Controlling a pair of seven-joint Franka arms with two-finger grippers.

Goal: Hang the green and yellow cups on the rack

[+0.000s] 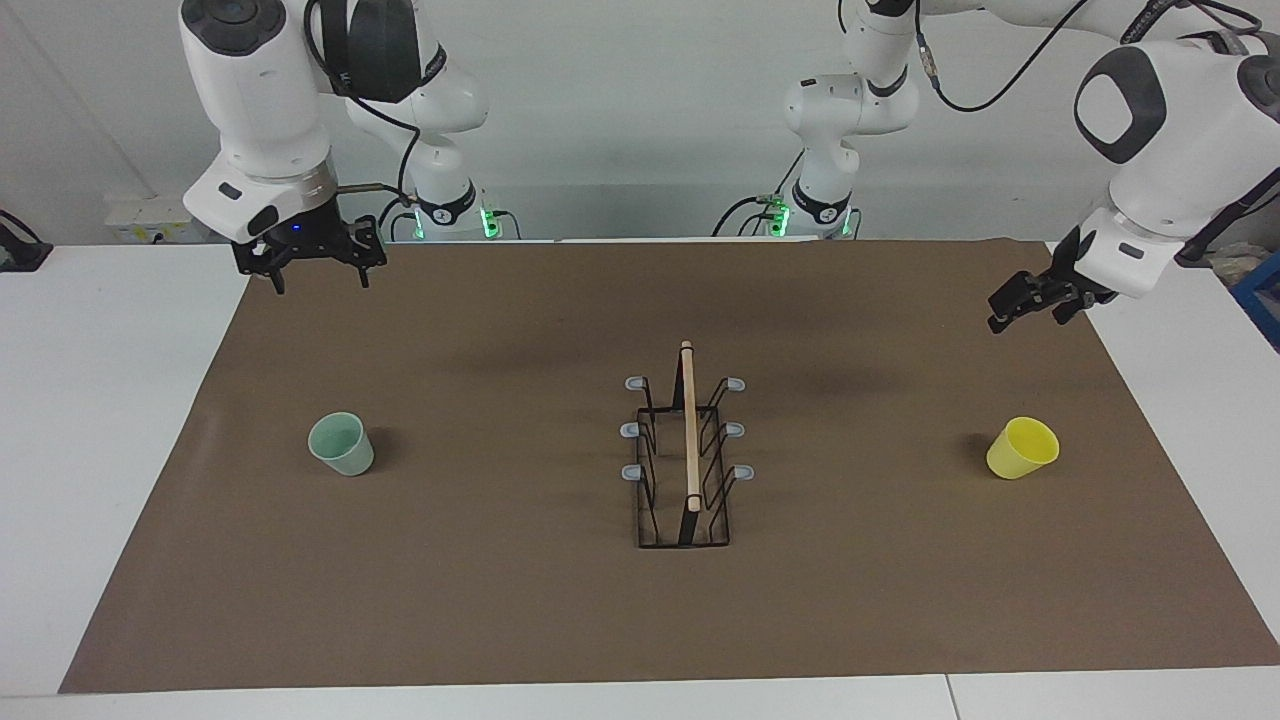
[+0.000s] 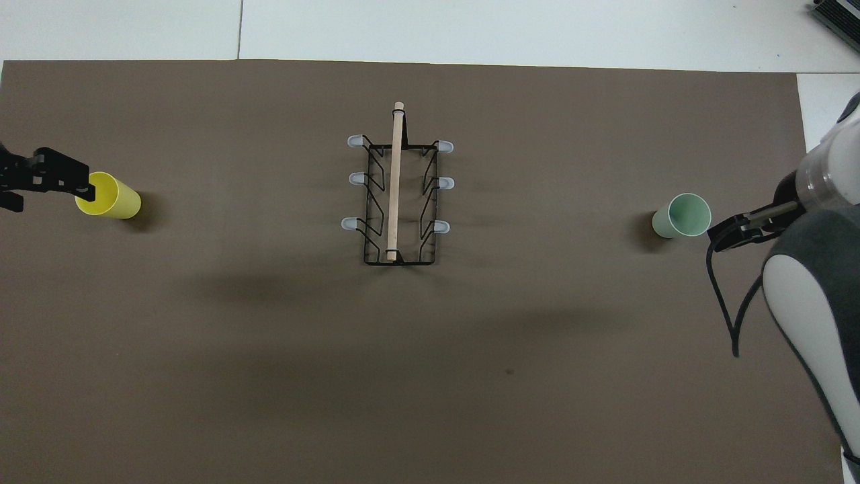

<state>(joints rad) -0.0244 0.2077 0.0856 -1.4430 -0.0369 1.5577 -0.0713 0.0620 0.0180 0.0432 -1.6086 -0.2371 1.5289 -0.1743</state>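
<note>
Brown mat (image 1: 560, 620) bears rack (image 1: 689, 440) between both cups.

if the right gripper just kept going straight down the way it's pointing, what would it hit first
Probably just the bare brown mat. The right gripper points down over the mat's edge, and the green cup stands upright farther from the robots, apparently off that line, though depth is uncertain.
</note>
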